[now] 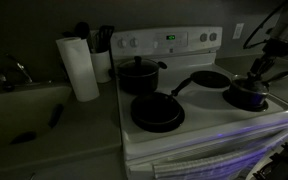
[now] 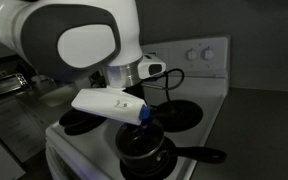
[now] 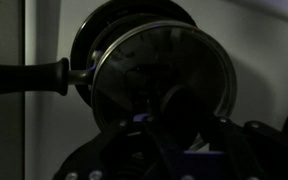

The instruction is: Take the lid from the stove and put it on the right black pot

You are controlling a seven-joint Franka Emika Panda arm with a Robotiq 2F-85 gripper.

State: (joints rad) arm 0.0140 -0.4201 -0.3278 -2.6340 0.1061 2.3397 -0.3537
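The scene is dark. On the white stove (image 1: 169,41) (image 2: 200,56), the small black saucepan (image 1: 246,99) (image 2: 144,156) sits on the front burner, its long handle (image 3: 24,77) pointing left in the wrist view. My gripper (image 1: 256,78) (image 2: 144,126) (image 3: 176,120) hangs right over it. In the wrist view the round glass lid (image 3: 164,60) with a metal rim covers most of the saucepan's rim (image 3: 92,32), slightly offset from it. The lid's knob sits between my fingers, which look shut on it. I cannot tell if the lid rests on the pot.
A larger black pot with side handles (image 1: 137,75) stands at the back of the stove. A flat black frying pan occupies another burner. A paper towel roll (image 1: 79,68) and a utensil holder (image 1: 102,52) stand on the counter beside the stove.
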